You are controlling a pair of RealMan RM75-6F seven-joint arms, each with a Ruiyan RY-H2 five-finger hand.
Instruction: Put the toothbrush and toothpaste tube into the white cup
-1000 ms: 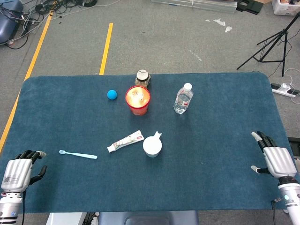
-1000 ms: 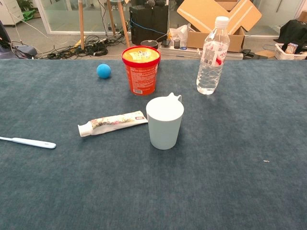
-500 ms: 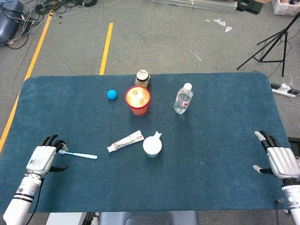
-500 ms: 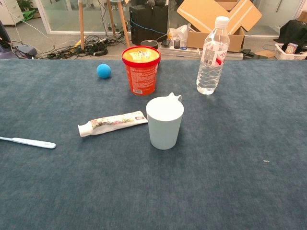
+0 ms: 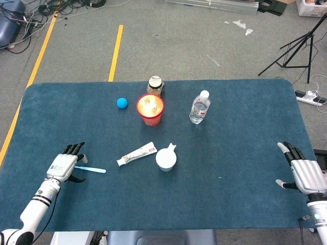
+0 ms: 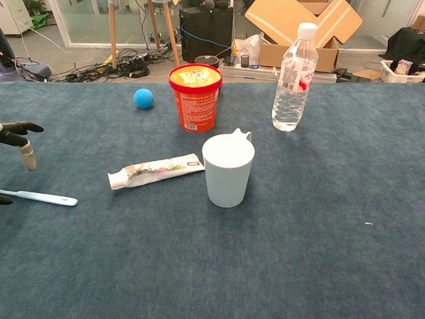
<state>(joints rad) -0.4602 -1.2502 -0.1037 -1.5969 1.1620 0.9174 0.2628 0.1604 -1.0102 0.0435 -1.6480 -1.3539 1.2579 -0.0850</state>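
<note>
Left hand poised over toothbrush, cup standing alone

Clutter sits at the far side of the blue table [image 5: 245,153]: a blue ball [image 5: 121,102], a red tub [image 5: 150,108] with a pale filling, a jar [image 5: 155,84] just behind it, and a water bottle [image 5: 200,107]. None lies between the toothbrush [image 5: 91,169] and the white cup [image 5: 166,159]. The toothpaste tube [image 5: 136,153] lies just left of the upright cup; the cup's inside looks white, contents unclear. Left hand [image 5: 65,164], fingers spread and holding nothing, hovers over the toothbrush's end. Right hand [image 5: 302,172] rests open at the table's right edge.
</note>
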